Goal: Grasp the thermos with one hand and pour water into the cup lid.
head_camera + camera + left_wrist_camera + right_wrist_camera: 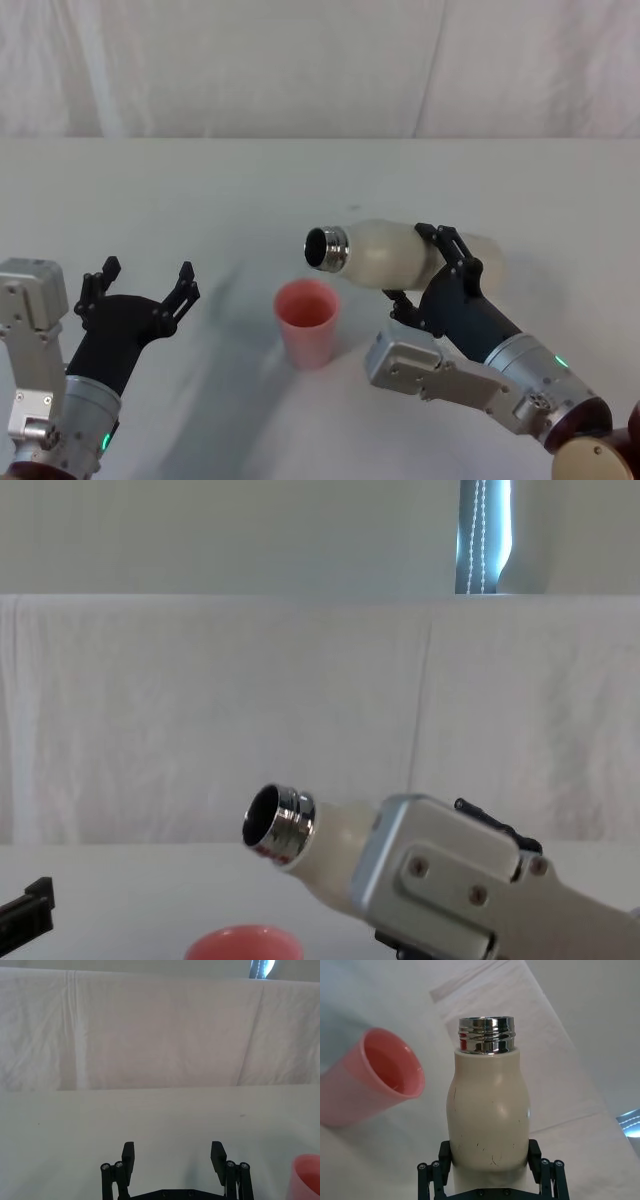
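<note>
Above the table (200,180), my right gripper (432,268) clamps one thermos (400,252), tipped sideways, neck over one cup lid (308,322). From the right wrist I see inside the lid; the head view shows that too. My left gripper (138,288) hovers spread, holding nothing.

Chest view: cup lid (243,943) cut off at bottom edge, just the rim shows. Thermos (330,845) back half hidden behind right arm's grey box. Left wrist view: cup lid cut off by the edge. Can't tell if there's water inside.
</note>
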Controlling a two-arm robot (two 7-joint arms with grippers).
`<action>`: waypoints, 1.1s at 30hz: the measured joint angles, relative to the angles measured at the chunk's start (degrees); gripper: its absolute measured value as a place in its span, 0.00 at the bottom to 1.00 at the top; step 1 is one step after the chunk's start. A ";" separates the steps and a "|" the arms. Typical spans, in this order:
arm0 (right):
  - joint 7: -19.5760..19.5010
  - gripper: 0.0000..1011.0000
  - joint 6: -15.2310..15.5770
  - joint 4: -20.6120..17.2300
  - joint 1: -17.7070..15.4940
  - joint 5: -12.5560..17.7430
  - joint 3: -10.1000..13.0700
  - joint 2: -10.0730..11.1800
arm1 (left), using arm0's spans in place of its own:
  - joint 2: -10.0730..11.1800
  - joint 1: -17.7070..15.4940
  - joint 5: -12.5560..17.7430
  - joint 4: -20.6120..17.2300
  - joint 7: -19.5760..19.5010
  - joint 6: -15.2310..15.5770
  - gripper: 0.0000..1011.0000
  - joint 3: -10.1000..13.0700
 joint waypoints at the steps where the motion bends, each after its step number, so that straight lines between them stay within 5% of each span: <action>1: 0.00 0.94 0.08 0.03 0.05 -0.25 -0.10 0.07 | 0.00 0.00 0.00 0.00 0.00 0.00 0.99 0.00; 33: -0.39 0.94 3.68 0.00 2.73 -10.47 -3.14 3.05 | 0.00 0.00 0.00 0.00 0.00 0.00 0.99 0.00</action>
